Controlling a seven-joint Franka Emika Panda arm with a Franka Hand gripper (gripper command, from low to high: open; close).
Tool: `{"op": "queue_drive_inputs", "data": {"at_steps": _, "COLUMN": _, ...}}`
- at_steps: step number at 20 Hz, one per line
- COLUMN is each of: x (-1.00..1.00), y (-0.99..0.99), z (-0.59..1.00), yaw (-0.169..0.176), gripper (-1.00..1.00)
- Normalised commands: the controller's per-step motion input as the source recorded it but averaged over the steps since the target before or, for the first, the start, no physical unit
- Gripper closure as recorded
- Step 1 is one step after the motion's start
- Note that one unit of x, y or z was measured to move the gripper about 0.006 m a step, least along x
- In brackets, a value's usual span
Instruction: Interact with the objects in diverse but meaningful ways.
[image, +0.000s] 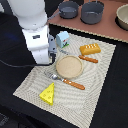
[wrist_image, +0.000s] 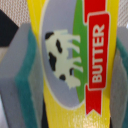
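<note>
In the wrist view a flat yellow box (wrist_image: 75, 65) with a cow picture and the word BUTTER fills the space between my grey, teal-edged fingers (wrist_image: 17, 75); both pads touch its long edges. My gripper (image: 53, 54) hangs low over the placemat's (image: 95, 95) far corner on the exterior view's left, just in front of the pale blue milk carton (image: 62, 38). The box itself is hidden by the arm in the exterior view. The orange-brown bread loaf (image: 90, 49) lies at the mat's far right. The yellow cheese wedge (image: 48, 94) sits near the front.
A round tan plate (image: 69, 66) sits mid-mat, with an orange-handled utensil (image: 69, 81) in front and another (image: 88, 59) behind it. Two dark grey pots (image: 68, 9) (image: 92, 11) and a pale bowl (image: 123, 17) stand on the brown surface at the back.
</note>
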Motion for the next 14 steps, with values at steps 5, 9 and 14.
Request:
{"op": "queue_drive_inputs", "data": {"at_steps": 5, "x": 0.13, "y": 0.24, "z": -0.24, "yaw": 0.000, "gripper": 1.00}}
{"op": "queue_drive_inputs", "data": {"at_steps": 9, "x": 0.13, "y": 0.25, "z": -0.22, "yaw": 0.000, "gripper": 1.00}}
{"op": "queue_drive_inputs", "data": {"at_steps": 14, "x": 0.26, "y": 0.27, "z": -0.04, "yaw": 0.000, "gripper": -1.00}}
